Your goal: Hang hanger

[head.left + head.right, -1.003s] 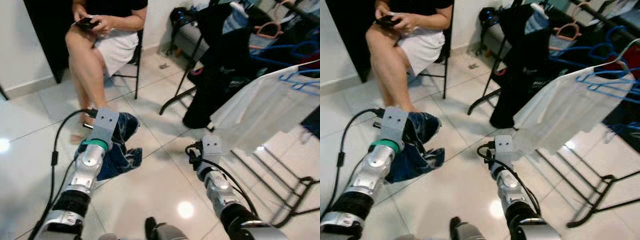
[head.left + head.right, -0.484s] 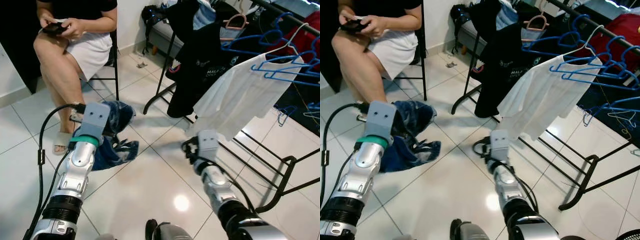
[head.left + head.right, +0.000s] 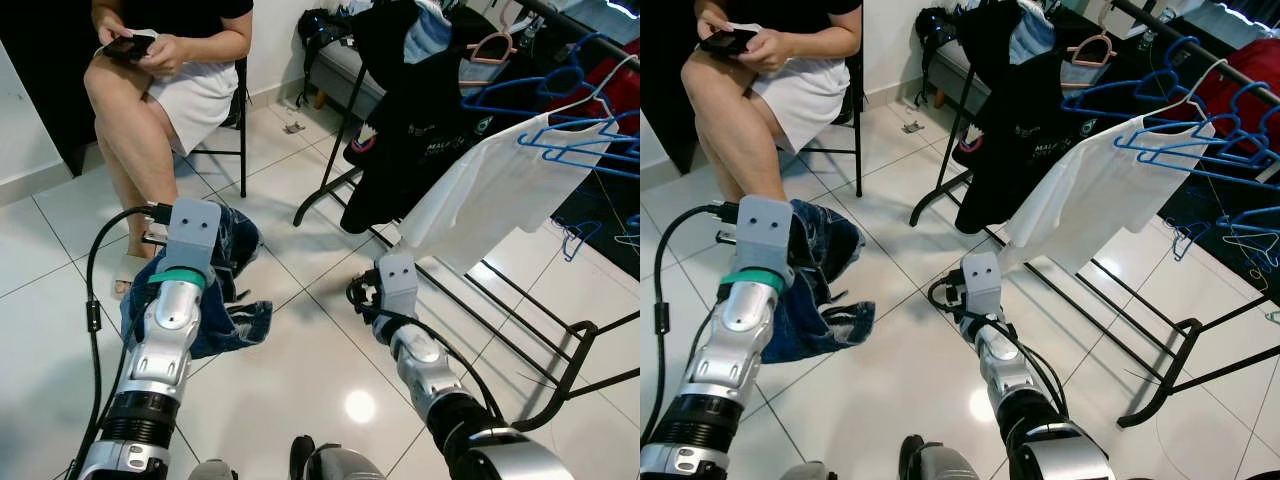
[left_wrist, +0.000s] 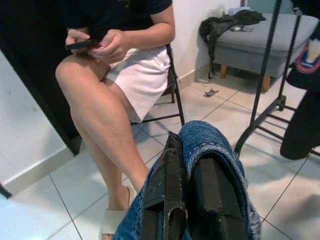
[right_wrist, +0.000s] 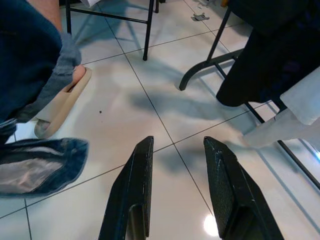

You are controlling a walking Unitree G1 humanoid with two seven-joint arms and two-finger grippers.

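Observation:
A pair of blue jeans (image 3: 238, 285) hangs bunched from my left gripper (image 4: 185, 167), low over the tiled floor. The fingers are shut on the denim, which drapes over one finger (image 4: 212, 192). I cannot make out a hanger in the jeans. My right gripper (image 5: 179, 145) is open with nothing between its fingers, held above the floor just short of the rack's foot. Blue hangers (image 3: 565, 140) hang on the black clothes rack (image 3: 1140, 335) to the right. A white hanger carries a white shirt (image 3: 490, 190).
A person sits on a black chair (image 3: 240, 140) ahead on the left, with a sandalled foot (image 5: 57, 107) close to the jeans. Black garments (image 3: 420, 130) hang at the rack's far end. A grey seat (image 4: 250, 35) stands behind. The rack's low bars (image 3: 560, 370) cross the floor on the right.
The camera has swung, so the rack and the person sit differently in the picture. Both arms have risen a little, and the jeans stay in the left gripper.

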